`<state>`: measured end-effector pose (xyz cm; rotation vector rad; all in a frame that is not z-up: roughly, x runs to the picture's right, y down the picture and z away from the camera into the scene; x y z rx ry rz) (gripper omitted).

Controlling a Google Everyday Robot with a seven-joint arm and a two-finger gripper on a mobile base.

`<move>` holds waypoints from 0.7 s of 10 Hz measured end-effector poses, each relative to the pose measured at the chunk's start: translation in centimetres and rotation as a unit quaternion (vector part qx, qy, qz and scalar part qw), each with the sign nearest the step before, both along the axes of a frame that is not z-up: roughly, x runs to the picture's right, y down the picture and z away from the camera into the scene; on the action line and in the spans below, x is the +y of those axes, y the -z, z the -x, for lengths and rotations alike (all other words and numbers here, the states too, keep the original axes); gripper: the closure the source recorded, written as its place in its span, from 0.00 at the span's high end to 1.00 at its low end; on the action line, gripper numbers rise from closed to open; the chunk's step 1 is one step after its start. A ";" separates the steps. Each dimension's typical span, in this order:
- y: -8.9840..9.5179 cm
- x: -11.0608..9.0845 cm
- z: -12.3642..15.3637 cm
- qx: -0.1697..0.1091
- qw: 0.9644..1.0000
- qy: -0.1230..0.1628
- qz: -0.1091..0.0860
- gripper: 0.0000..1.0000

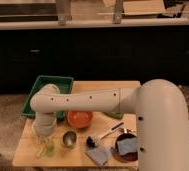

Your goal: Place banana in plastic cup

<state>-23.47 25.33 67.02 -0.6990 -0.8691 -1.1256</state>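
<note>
The translucent light-green plastic cup (49,148) stands near the front left corner of the wooden table (28,150). My gripper (43,142) hangs down at a tilt from the bent white arm (83,102), right over and against the cup. A pale yellowish sliver (39,148) at the gripper's tip, beside the cup, looks like the banana. I cannot tell whether it is inside the cup, but it is no longer held. The wrist hides most of it.
A shiny steel cup (69,138) stands just right of the green cup. An orange bowl (80,119) is behind it. A green tray (50,84) sits at the back left. A brush (104,134), a grey cloth (99,155) and a dark plate (124,148) lie to the right.
</note>
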 end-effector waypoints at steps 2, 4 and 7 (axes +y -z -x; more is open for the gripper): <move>0.0 0.1 0.1 0.002 1.000 0.003 0.002 0.79; -0.1 0.1 0.0 0.004 1.000 0.003 0.005 0.80; -0.1 0.1 0.1 0.005 1.000 0.003 0.009 0.80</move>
